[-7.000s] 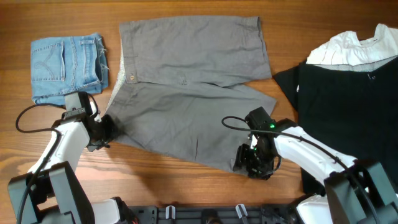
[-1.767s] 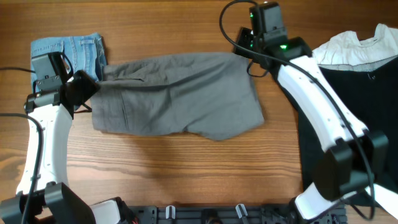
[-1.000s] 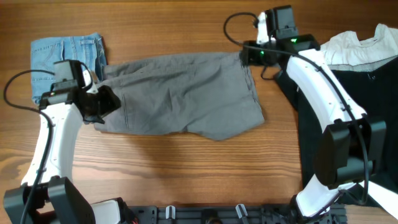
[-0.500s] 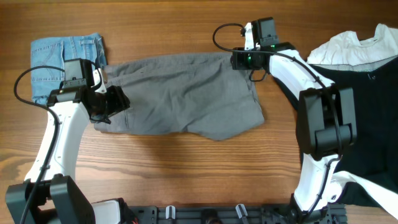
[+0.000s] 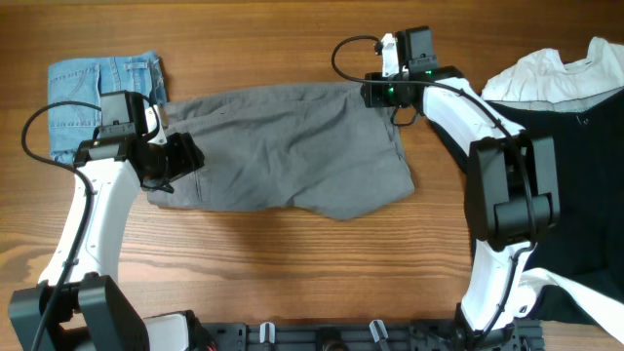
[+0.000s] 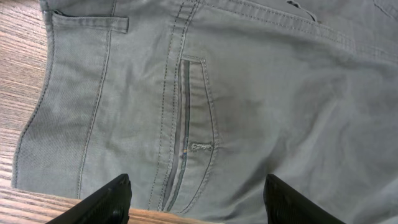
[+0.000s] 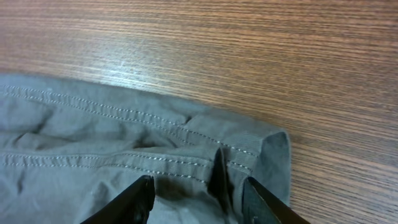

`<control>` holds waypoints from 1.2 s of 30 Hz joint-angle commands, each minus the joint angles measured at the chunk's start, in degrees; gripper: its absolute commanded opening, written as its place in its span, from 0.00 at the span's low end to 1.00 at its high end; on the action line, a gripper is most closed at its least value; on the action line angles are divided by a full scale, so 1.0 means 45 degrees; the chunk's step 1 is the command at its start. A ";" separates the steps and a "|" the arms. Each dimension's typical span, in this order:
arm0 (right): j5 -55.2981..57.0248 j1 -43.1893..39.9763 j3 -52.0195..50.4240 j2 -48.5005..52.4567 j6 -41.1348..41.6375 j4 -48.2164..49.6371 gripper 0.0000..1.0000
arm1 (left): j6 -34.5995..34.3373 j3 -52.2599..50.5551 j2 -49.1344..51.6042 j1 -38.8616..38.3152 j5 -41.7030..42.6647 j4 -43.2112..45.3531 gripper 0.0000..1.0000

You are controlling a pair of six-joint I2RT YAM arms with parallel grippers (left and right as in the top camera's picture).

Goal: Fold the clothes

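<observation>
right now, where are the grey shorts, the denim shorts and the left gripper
grey shorts (image 5: 283, 146): overhead, middle of the cloth
denim shorts (image 5: 97, 86): overhead, bare upper part
left gripper (image 6: 198, 190): left wrist, midway between its fingertips

- Shorts (image 5: 283, 146): flat on the table (image 5: 292, 273), mid-table, lying crosswise, waistband end to my left.
- Denim shorts (image 5: 102, 88): far left of the table, behind the shorts' left end, edges meeting.
- Flat garment (image 5: 546, 166): right side of the table, just beside the shorts' right end.
- Bunched garment (image 5: 556, 73): on the flat garment's far edge.
- My left gripper (image 5: 180, 156): above the shorts' left end, near its front edge.
- My right gripper (image 5: 375, 95): at the shorts' far right corner, over the hem.
</observation>
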 commanded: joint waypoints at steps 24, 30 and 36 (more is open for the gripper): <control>-0.0695 -0.0044 0.0015 -0.0763 -0.1311 -0.0063 0.43 | 0.0209 -0.0097 0.0073 -0.0044 0.0058 0.0219 0.70; 0.0340 -0.0044 -0.0141 -0.0748 -0.1311 0.0277 0.52 | 0.0209 -0.0097 0.0078 -0.0044 0.0058 0.0267 0.70; 0.0267 -0.0044 -0.0223 -0.0418 -0.1307 0.0267 0.49 | 0.0209 -0.0097 0.0073 -0.0044 0.0058 0.0335 0.71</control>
